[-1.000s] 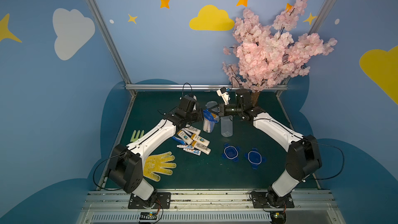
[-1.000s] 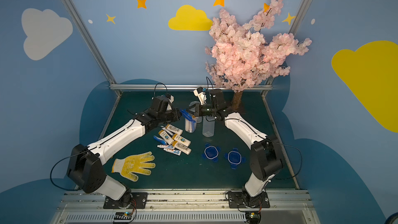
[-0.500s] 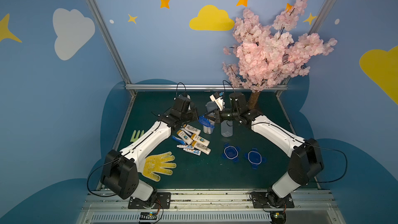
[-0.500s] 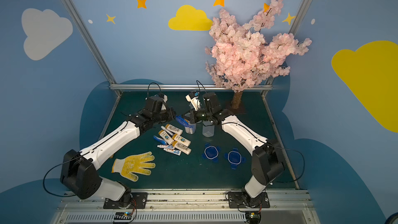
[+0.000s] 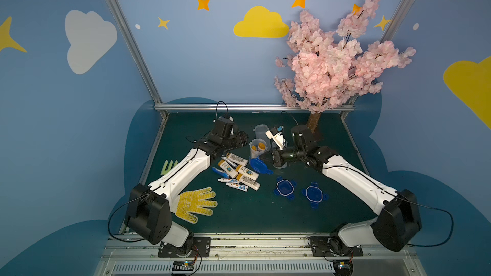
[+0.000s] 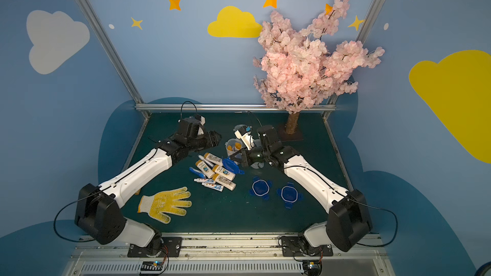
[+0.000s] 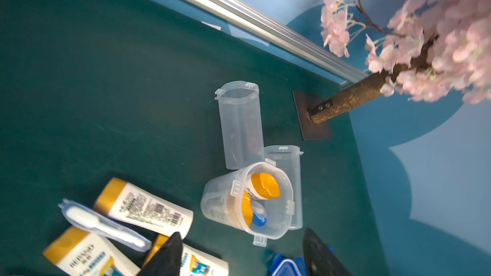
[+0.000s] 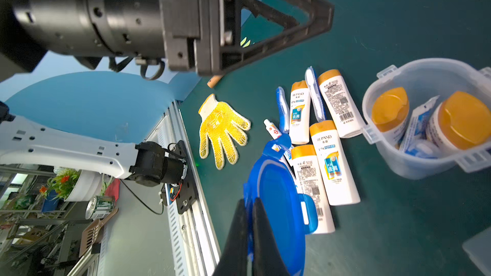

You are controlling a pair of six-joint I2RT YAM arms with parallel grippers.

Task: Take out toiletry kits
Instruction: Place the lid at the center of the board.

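Got the right end effector (image 8: 248,202) clamped on a blue lid (image 8: 276,208), left end effector (image 7: 241,234) spread apart near the open jar (image 5: 253,152) holding one toiletry kit (image 5: 261,145), loose toiletries (image 5: 243,171) dumped on the worktop (image 5: 239,216) at its 7 o'clock.

Right gripper (image 8: 249,208): black fingers pinched together on the rim of a blue four-tabbed plastic lid (image 8: 276,208).
Clear plastic jar (image 8: 398,160): open, with two yellow-capped white bottles (image 8: 390,112) and a blue-and-white packet (image 8: 417,126) inside.
Loose toiletries: four white bottles with yellow caps (image 8: 332,163), two blue-and-white toothbrushes (image 8: 283,110) and two thin white toothpaste tubes (image 8: 272,128), lying bunched just beside the jar.
Dark green mat (image 8: 398,22): under all of it.
Yellow-dotted white knit glove (image 8: 223,131): flat, near the pile.
Left gripper (image 8: 328,17): black, side-on, above the mat.
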